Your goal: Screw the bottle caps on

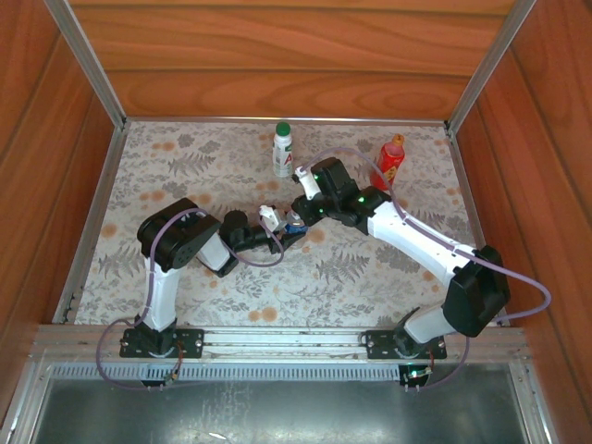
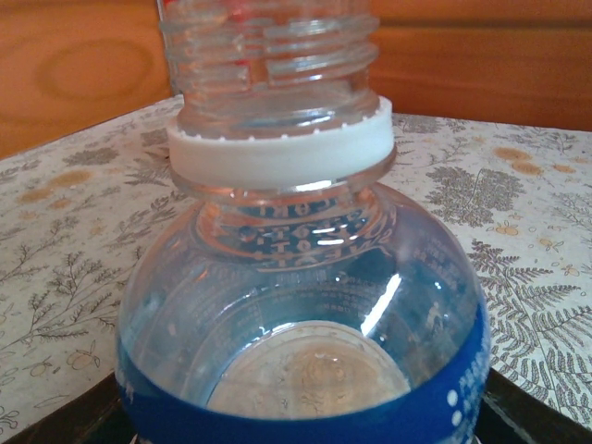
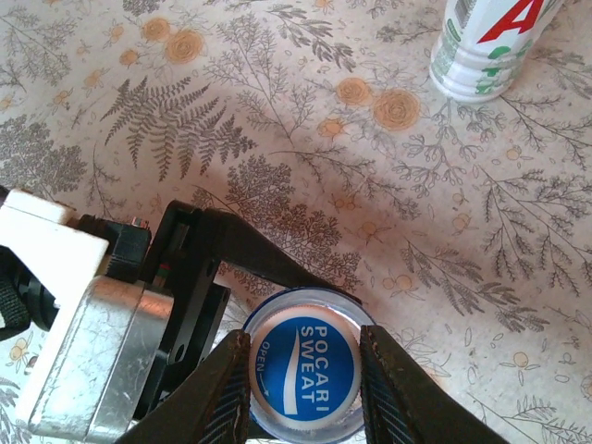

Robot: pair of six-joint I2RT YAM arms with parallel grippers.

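Where the two arms meet at mid-table, the clear bottle with the blue label is upright, see-through down to its base. Its neck is threaded, with a white ring below the threads. The blue cap is off the bottle's mouth, held in the right gripper.

White bottle stands near the back edge of the table, green cap on. Red bottle stands to its right, well apart, orange cap on.

Left arm rises from its base, bends at the elbow and reaches right, low and level. Left gripper is closed around the clear bottle's body, black fingers on either side.

Right arm stretches up and left from its base, wrist bent downward over the bottle. Right gripper is narrowed onto the blue cap, both fingers touching its rim.
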